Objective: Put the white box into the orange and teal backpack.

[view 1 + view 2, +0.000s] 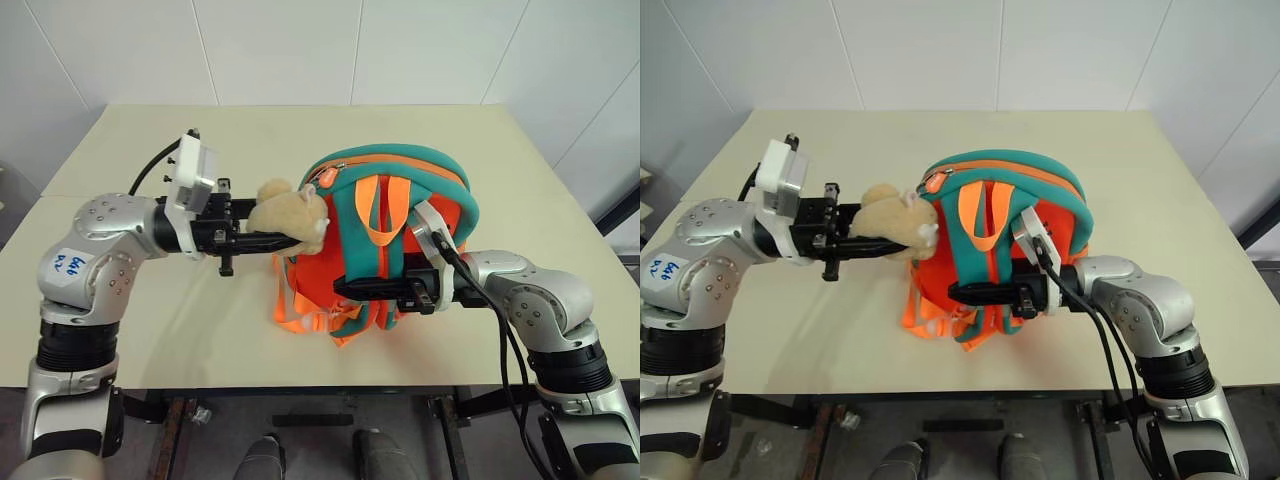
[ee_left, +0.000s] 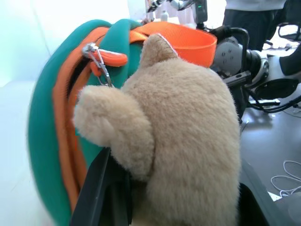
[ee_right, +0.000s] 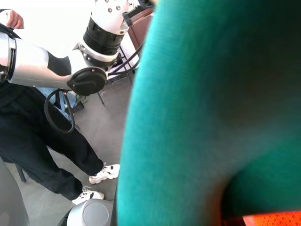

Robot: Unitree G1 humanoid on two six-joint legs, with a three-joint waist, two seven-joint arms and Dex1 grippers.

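- Left eye view: orange and teal backpack (image 1: 400,165) held upright over the near half of the table (image 1: 150,140), between two arms. Left of the backpack, left gripper (image 1: 275,238) closed around the beige plush toy (image 1: 290,212) hanging at its side. Low on the backpack's front, right gripper (image 1: 350,285) pinched tight on the teal strapwork. Cannot tell where the white box is. Risk: a tug on the toy strains its attachment and opens nothing.
- Right eye view: same hold from the other eye. Loose orange webbing (image 1: 915,320) trailing below the backpack toward the table; cannot tell whether the base rests on it. Risk: with the pinch so low on the straps, likely to tip or swing as soon as the other arm pulls.
- Left wrist view: black fingers (image 2: 101,188) pressed into both flanks of the toy, zipper pull (image 2: 96,59) just beyond it against the backpack's teal edge, untouched. Zip line looks partly open here. Risk: soft plush squashing and sliding out of the clamp, or blocking the way to the pull.
- Right wrist view: teal strap close against the lens, a sliver of orange beneath it. Beyond the backpack, a person (image 3: 42,141) in dark trousers and white shoes standing near. Risk: strap fabric creeping through the closed fingers under the backpack's weight, then a drop.
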